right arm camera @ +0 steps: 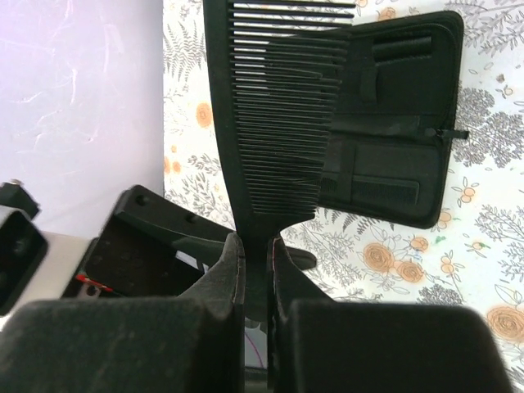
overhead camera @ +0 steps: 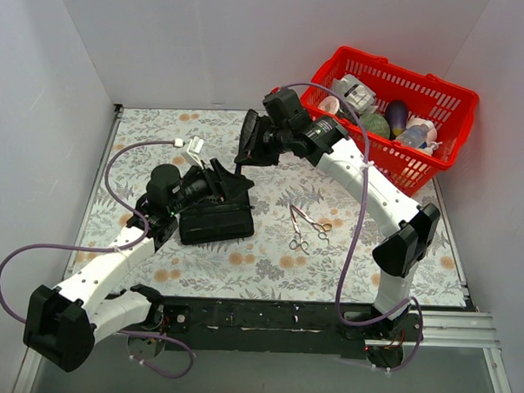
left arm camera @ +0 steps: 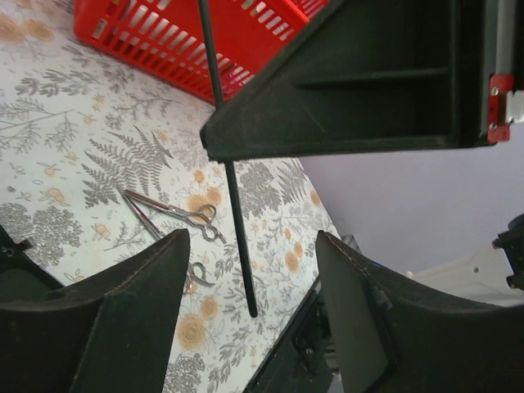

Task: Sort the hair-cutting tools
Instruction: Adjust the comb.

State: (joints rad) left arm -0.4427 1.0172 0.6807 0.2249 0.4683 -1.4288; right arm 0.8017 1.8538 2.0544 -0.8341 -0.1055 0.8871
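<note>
1. Right gripper (right arm camera: 254,246): clenched on the handle end of the black comb (right arm camera: 270,123). The teeth run out beyond its fingertips, edge-on to the other arm.
2. Left gripper (left arm camera: 254,241): released, with its fingers apart and nothing gripped. It sits just beside the right gripper, and the two face each other.
3. Comb, position: held off the tabletop (overhead camera: 143,130). Its free tip shows in the gap between the left gripper's fingers. We cannot tell from the wrist view whether the tip is already inside that gap or hangs short of it.
4. Black case (right arm camera: 393,131): lies open and flat beneath both grippers, with its pockets showing.
5. Scissors (left arm camera: 176,211): two silver pairs lie crossed on the tabletop, well apart from both grippers on the right gripper's side of the case. Neither is sorted yet.
6. Red basket (left arm camera: 164,41): stands beyond the scissors, far from the left gripper, and holds items that are not part of this task.
7. Risks, in our judgement:
   - The comb is thin, so the left gripper could shut beside it and miss.
   - If the right gripper lets go before the left has a hold, the comb would fall onto the case.
   - A pinch on the teeth rather than the spine could make the comb twist or slip.
   - The grippers are close together and could knock each other.
</note>
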